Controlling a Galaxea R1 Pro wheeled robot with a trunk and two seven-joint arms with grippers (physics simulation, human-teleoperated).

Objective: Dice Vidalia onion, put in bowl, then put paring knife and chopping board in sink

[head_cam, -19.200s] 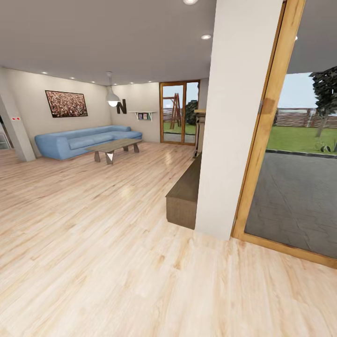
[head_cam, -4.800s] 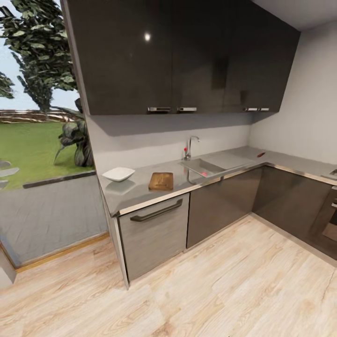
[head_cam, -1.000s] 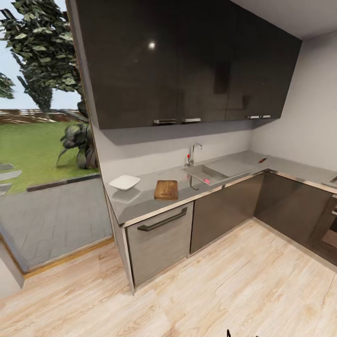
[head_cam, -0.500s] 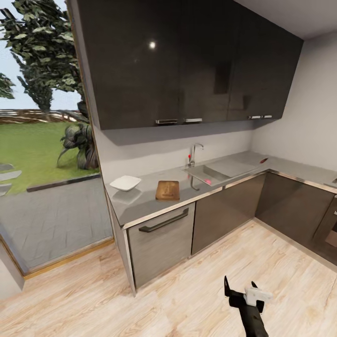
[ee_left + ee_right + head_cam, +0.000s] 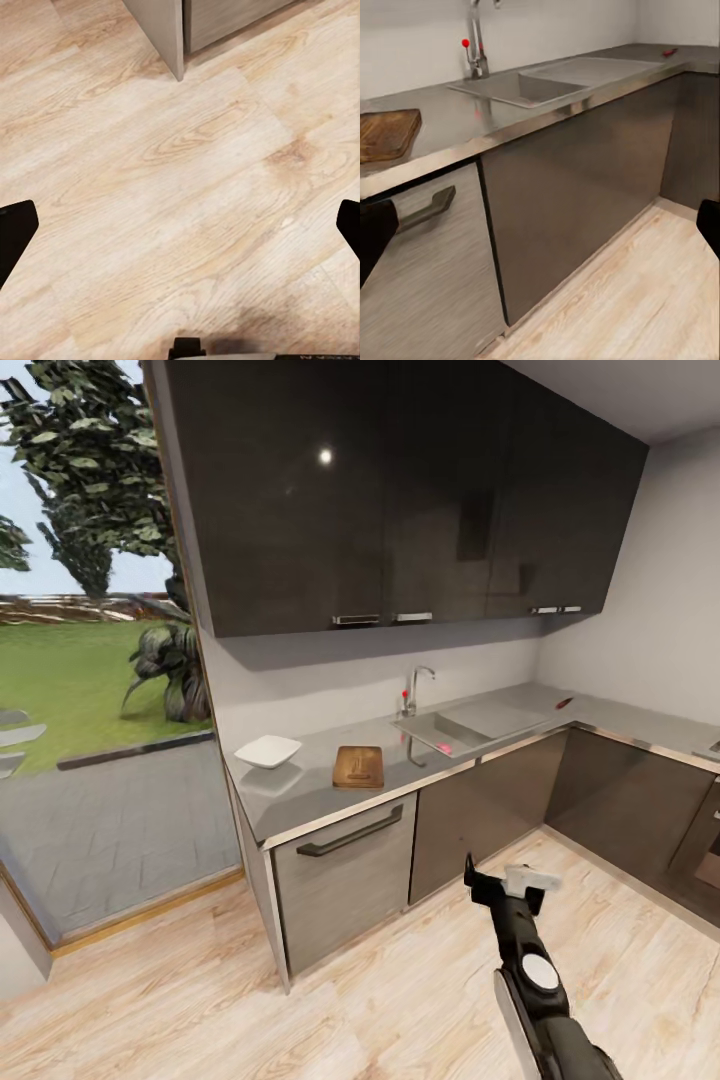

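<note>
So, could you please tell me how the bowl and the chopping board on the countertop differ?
The bowl is white and raised, with a squarish rim; the chopping board is brown wood and lies flat. The bowl looks about as large as the board. The bowl stands nearer the countertop's window end; the board lies between it and the sink. Both rest on the countertop, apart from each other, with nothing on them.

one bowl (image 5: 267, 751), one chopping board (image 5: 358, 766), one sink (image 5: 440, 732), one paring knife (image 5: 562, 702), one vidalia onion (image 5: 444, 747).
</note>
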